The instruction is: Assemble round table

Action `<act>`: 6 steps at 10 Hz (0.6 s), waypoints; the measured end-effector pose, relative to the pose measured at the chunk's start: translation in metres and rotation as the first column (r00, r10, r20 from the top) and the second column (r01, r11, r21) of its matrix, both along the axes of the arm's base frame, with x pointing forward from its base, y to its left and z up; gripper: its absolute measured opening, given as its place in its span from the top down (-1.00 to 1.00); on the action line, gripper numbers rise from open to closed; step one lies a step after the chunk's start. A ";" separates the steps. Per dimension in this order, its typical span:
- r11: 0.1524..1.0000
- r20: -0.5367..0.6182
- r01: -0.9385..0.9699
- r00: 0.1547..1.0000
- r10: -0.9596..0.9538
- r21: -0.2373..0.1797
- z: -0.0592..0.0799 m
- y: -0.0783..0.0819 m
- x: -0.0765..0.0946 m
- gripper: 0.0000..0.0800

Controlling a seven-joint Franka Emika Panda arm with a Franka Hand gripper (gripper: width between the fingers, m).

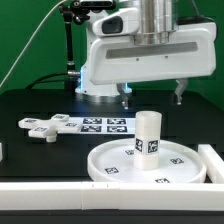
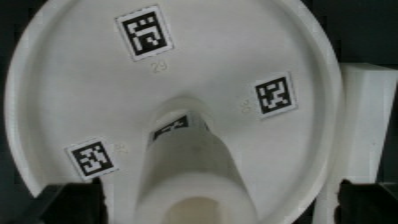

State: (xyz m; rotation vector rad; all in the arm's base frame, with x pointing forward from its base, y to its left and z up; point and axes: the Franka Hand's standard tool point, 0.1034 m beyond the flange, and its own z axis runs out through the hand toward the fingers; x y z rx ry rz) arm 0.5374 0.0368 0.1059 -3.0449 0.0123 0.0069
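Exterior view: the leg [image 1: 148, 134] stands upright at the middle of the round disc [image 1: 150, 168], near on the counter [image 1: 30, 105]. Closing off-centre could tip or skew it, I judge. My gripper [image 1: 152, 97] hangs straight above it, jaws wide apart, touching nothing. The cross-shaped base [image 1: 45, 127] lies at the exterior view's left.

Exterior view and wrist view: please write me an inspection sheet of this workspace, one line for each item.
Surface: black table, with the marker board lying flat on it.
Job's things: leg stands upright on the round disc; cross-shaped base lies apart, toward the exterior view's left.
Clutter: nothing seen.
Grippers: gripper open, above the leg, not touching it.
Cables: white cable at the back, on the exterior view's left.
Surroundings: white border frame beside the disc; green backdrop.
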 end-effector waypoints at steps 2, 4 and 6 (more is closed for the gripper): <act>1.000 -0.001 0.007 1.000 -0.007 0.000 -0.001 0.002 0.000 -0.62; 1.000 -0.001 0.004 1.000 -0.004 -0.001 -0.002 0.001 0.000 -0.62; 0.993 0.003 -0.115 0.993 0.115 -0.003 -0.004 -0.013 -0.012 -0.62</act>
